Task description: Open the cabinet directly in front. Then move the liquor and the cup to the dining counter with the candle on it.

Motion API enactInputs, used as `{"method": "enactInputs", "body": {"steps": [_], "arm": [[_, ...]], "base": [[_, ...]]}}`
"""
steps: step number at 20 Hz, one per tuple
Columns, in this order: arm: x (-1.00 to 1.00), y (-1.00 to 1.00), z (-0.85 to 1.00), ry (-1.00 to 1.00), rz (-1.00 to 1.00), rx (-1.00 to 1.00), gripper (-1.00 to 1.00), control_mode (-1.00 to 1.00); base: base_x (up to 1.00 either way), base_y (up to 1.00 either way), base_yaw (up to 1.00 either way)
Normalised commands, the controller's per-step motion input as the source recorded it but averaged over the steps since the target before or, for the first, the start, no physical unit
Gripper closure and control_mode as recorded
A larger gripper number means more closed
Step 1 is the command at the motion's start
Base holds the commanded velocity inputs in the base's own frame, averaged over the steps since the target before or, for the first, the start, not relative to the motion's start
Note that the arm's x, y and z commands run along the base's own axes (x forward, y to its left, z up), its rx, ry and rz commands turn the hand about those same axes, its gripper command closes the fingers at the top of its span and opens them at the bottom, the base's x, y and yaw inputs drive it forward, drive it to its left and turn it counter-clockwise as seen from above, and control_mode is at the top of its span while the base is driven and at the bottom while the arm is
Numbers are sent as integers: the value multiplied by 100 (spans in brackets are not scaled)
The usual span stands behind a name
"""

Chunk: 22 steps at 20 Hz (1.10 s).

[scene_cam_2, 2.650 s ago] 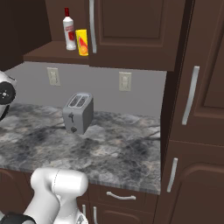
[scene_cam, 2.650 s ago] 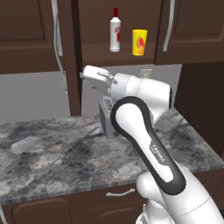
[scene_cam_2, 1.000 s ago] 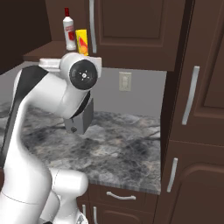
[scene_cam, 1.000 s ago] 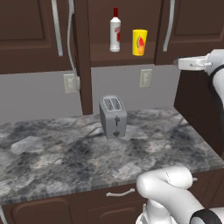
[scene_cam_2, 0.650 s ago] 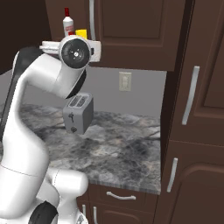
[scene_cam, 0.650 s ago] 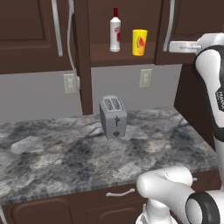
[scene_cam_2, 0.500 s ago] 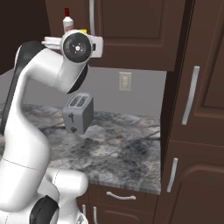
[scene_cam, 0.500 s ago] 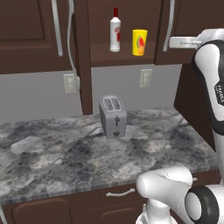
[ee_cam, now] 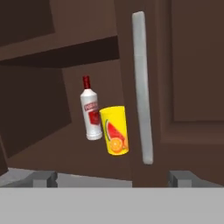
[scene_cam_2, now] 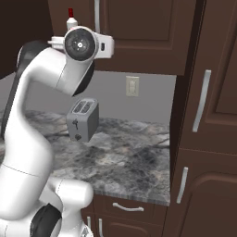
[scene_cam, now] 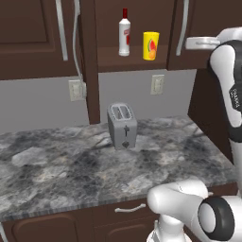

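The cabinet stands open, its left door swung aside. On its shelf the liquor, a slim white bottle with a red cap, stands just left of the yellow cup. My gripper hovers at shelf height, right of the cup and apart from it. In the hand view the liquor and cup stand side by side ahead. The closed right door's silver handle is right of them. My gripper is open and holds nothing. The dining counter and candle are out of view.
A silver toaster stands on the marbled counter below the shelf. A tall dark cabinet closes off the right side. Low drawers with short handles run under the counter.
My arm has swung from in front of the toaster over to the right and risen to shelf height. In the last half second it has hardly moved.
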Motion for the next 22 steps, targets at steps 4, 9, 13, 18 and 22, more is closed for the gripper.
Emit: {"method": "enactInputs", "body": {"steps": [4,9,13,18,22], "arm": [[0,0,0,0,-29,-12,-100,-100],[2,0,0,0,-12,-5,-100,-100],[12,0,0,0,0,0,-100,-100],[24,-24,0,0,0,0,-100,-100],[19,-10,0,0,0,0,-100,-100]], "base": [[0,0,0],[0,0,0],[0,0,0],[0,0,0],[0,0,0]]}}
